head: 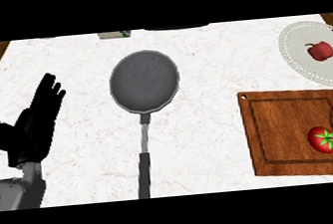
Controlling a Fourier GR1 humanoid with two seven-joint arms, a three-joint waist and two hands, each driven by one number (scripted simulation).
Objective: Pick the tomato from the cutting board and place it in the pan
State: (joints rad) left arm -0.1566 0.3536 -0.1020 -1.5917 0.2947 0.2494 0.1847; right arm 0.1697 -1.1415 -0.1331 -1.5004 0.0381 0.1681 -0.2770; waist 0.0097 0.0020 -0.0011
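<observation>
Tomato (324, 139) sits untouched at 4 o'clock on the cutting board (289, 133) — best approached from above, then carried to the pan (145, 81) at 11 o'clock; left hand (34, 128) rests, fingers spread wide.

White marble counter (83, 136), wood edges

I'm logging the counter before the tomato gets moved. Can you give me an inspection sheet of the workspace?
Surface: white marbled counter, wood at far corners.
Job's things: tomato on cutting board at right; pan at centre, nothing in it, handle toward robot.
Clutter: red pepper on white plate; small object at far edge.
Hands: left hand open, resting at left; right hand not in view.
Cables: nothing seen.
Surroundings: dark object at far edge.
</observation>
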